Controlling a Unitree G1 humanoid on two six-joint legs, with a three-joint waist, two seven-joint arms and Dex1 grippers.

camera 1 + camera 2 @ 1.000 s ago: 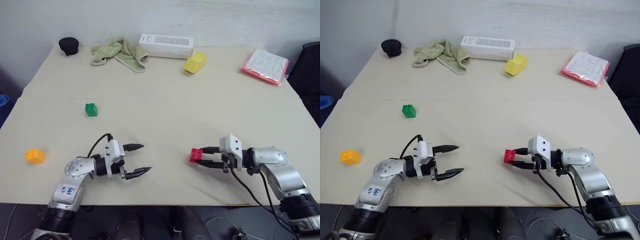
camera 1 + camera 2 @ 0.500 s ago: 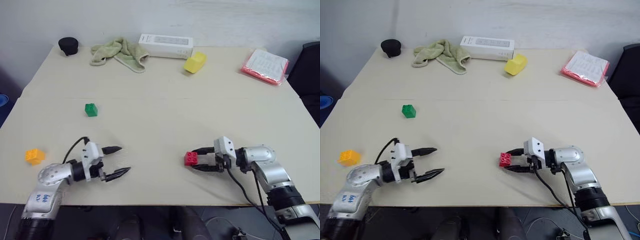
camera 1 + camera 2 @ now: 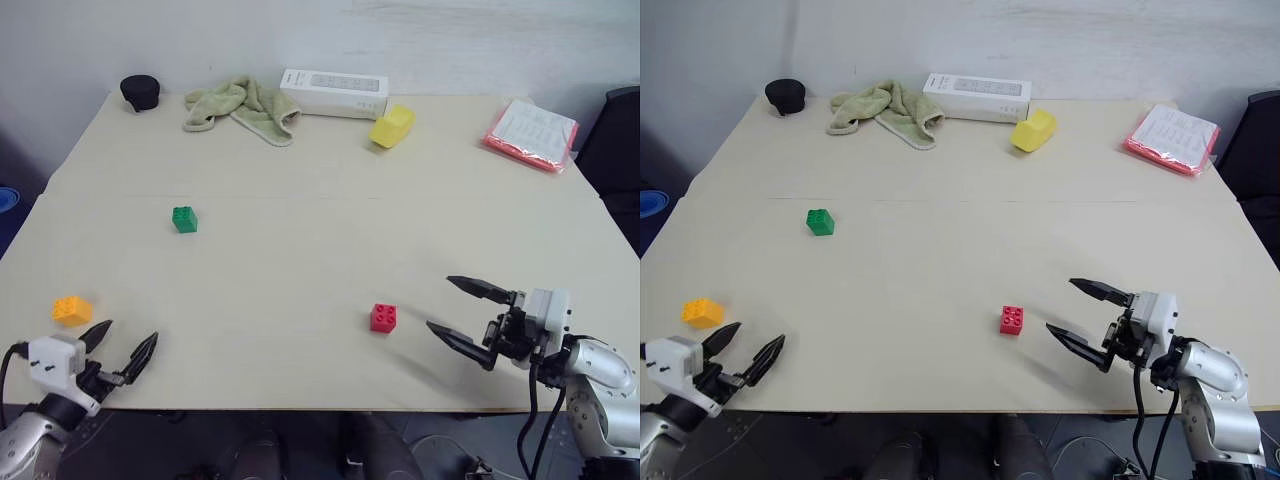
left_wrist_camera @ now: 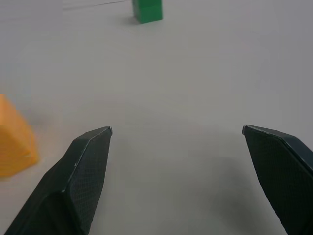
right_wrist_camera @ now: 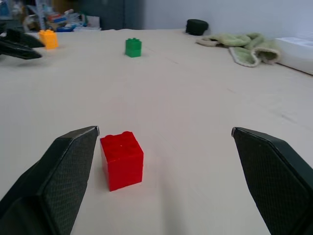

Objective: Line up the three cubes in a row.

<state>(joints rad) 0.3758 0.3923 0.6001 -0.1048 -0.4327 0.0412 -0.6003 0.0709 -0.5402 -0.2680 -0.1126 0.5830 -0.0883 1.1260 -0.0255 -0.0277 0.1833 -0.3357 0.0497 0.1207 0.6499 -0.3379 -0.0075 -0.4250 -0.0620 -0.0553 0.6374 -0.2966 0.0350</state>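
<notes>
we judge the main risk lies at the near left: the small orange-yellow studded plastic brick (image 3: 71, 309) sits close to the near edge of the pale table (image 3: 330, 240), and our left gripper (image 3: 122, 349), its fingers spread and empty, hangs just beside it, so a clumsy approach could push it off. our right gripper (image 3: 466, 318) is also spread wide and empty, near the small red studded plastic brick (image 3: 382, 317), which sits free at near centre; a sweep could knock it. the small green studded plastic brick (image 3: 184, 219) stands further back on the left, well apart from both. the table's middle offers broad open room for a row
</notes>
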